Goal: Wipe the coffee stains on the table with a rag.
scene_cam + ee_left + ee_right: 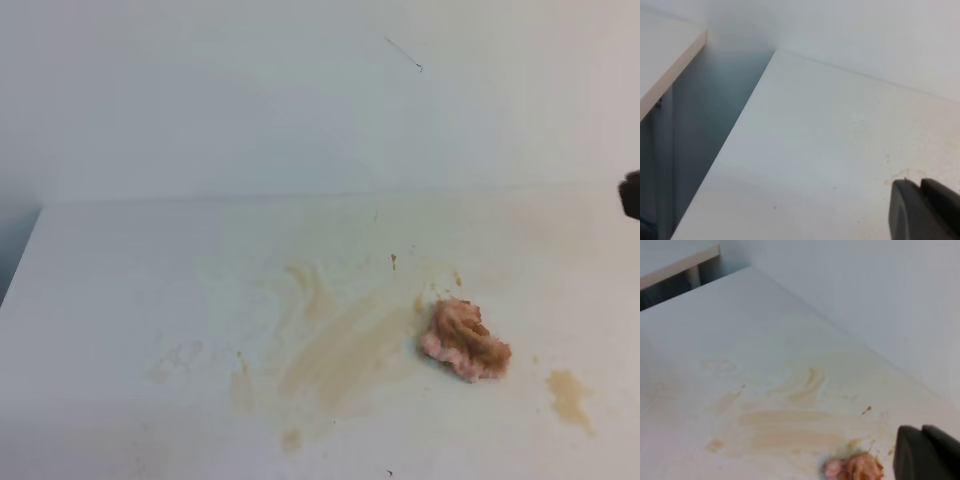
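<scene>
On the table [120, 280], beside the broad smeared coffee stains [335, 350], lay the rag [464, 342], released and apparently dropped after a wiping pass, well apart from right gripper [921, 456], whose opening could not be made out, holding nothing.

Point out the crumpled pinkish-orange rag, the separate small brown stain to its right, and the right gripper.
Crumpled pinkish-orange cloth rag [464, 340]: exterior high view, middle of the wad.
Small amber-brown coffee blotch [568, 392]: exterior high view, centre of the blotch.
Black right gripper [921, 452]: right wrist view, between its fingertips.
</scene>
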Robot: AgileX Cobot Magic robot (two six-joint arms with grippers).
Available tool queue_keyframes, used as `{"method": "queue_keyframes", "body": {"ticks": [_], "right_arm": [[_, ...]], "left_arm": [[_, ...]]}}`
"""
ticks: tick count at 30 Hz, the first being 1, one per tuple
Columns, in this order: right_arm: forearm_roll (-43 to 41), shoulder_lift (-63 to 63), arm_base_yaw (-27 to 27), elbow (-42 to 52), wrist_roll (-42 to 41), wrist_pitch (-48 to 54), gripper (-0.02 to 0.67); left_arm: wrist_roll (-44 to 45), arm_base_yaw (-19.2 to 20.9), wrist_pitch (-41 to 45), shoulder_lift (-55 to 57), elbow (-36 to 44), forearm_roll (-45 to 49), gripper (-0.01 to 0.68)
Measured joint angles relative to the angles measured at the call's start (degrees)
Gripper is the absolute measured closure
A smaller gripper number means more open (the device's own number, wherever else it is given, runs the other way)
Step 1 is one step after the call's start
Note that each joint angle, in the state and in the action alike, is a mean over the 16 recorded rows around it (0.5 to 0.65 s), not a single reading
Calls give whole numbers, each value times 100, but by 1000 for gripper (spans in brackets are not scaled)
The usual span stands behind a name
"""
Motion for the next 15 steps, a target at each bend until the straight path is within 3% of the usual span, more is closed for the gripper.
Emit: {"method": "queue_keyframes", "body": {"ticks": [8,15], "right_arm": [[-771,-2043,0,1754,860,-917,641],[-1399,-3031,0,3301,1605,-1936,643]], "left_arm": [[0,0,0,0,0,0,673],[0,0,0,0,0,0,673]]}}
